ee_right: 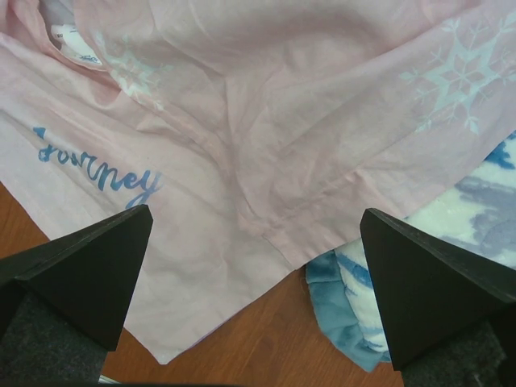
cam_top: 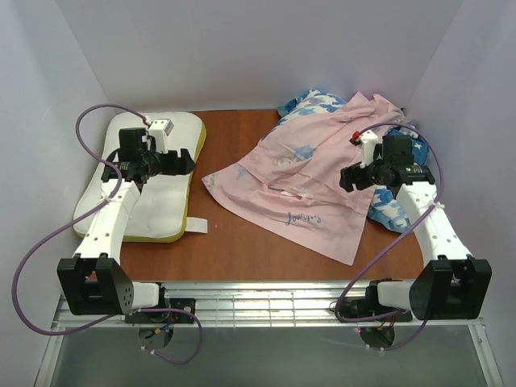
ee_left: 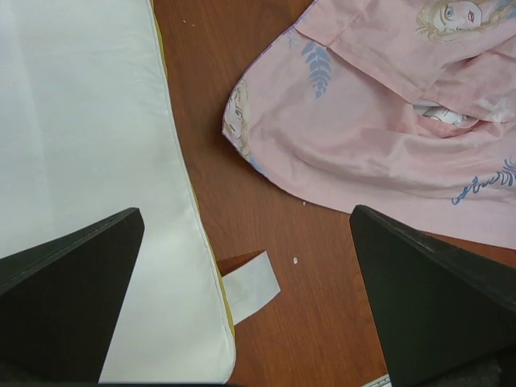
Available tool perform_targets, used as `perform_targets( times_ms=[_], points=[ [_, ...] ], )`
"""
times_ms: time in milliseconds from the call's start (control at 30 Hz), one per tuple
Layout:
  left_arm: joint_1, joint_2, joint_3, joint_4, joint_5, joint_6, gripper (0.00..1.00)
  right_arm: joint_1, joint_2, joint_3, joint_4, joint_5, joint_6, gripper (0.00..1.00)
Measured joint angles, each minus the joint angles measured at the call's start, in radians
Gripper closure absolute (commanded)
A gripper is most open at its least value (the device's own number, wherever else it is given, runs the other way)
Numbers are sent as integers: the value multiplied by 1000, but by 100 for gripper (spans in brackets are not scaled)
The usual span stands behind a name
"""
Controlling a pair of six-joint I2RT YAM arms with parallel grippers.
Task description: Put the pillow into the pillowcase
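Note:
The white pillow with a yellow edge lies flat at the left; its small white tag sticks out at the near right corner. The pale pink pillowcase lies crumpled across the middle and right. My left gripper is open and empty, hovering over the pillow's right edge. In the left wrist view the left gripper is above the pillow, its tag and the pillowcase. My right gripper is open and empty above the pillowcase's right side, shown in the right wrist view.
A blue-and-white cushion lies partly under the pillowcase at the right and shows again at the back; it also shows in the right wrist view. Bare brown table lies between pillow and pillowcase. White walls enclose three sides.

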Motion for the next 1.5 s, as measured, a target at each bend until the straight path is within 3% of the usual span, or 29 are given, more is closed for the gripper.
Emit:
perform_targets(
  times_ms=[200,367,700,967,1100,1233,1367,1467,1500],
  points=[
    [4,56,47,-69,14,-6,2,25,-3,-11,0,-14,-20,1],
    [49,143,129,-138,82,-37,2,162,26,-9,10,36,-27,5],
    [189,194,195,-219,207,-57,2,522,307,100,148,345,-19,28],
    [182,177,140,-200,260,15,2,629,513,172,223,499,-14,35],
    [69,130,40,-116,250,85,2,623,531,149,229,518,-27,37],
    [-241,111,-91,18,217,156,2,621,531,89,278,563,-59,44],
    [-436,133,-171,116,181,221,2,613,560,56,314,619,-88,56],
    [-516,145,-219,209,144,265,2,600,583,55,336,644,-102,71],
    [-535,145,-241,245,133,277,2,594,584,55,340,650,-103,81]
  ],
)
